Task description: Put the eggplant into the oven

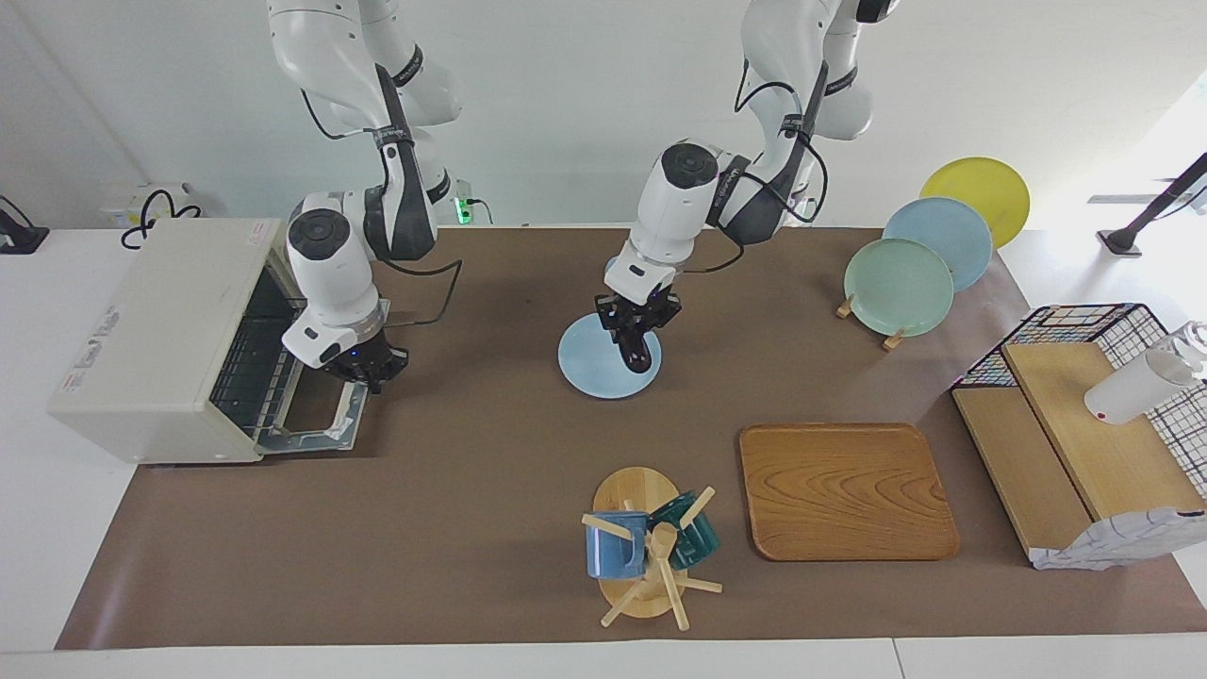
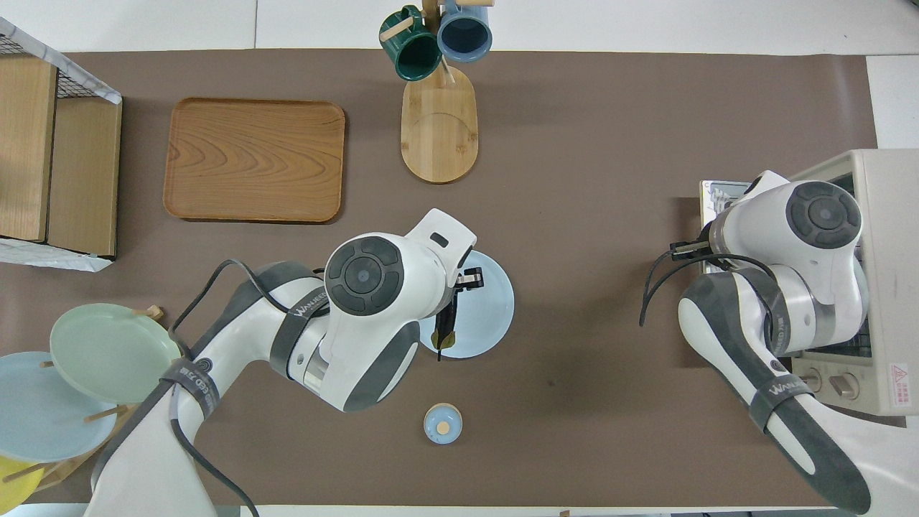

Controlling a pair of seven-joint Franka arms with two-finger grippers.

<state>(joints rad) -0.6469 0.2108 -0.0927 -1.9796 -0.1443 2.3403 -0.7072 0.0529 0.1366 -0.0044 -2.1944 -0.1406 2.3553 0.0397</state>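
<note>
The dark purple eggplant [image 1: 639, 358] [image 2: 445, 329] hangs from my left gripper [image 1: 634, 332] [image 2: 459, 283], which is shut on it above the light blue plate [image 1: 583, 368] [image 2: 492, 316] in the middle of the table. The cream-white oven [image 1: 160, 330] [image 2: 890, 215] stands at the right arm's end, its door [image 1: 316, 420] [image 2: 718, 192] folded down flat and the wire rack showing inside. My right gripper [image 1: 366, 370] is shut and sits at the door's outer edge by the handle. In the overhead view its own wrist hides it.
A wooden tray [image 1: 844, 490] and a mug tree [image 1: 641, 556] with two mugs lie farther from the robots than the plate. A small blue lidded dish [image 2: 443, 422] sits nearer. A plate rack [image 1: 901, 273] and a wire basket [image 1: 1084, 325] stand at the left arm's end.
</note>
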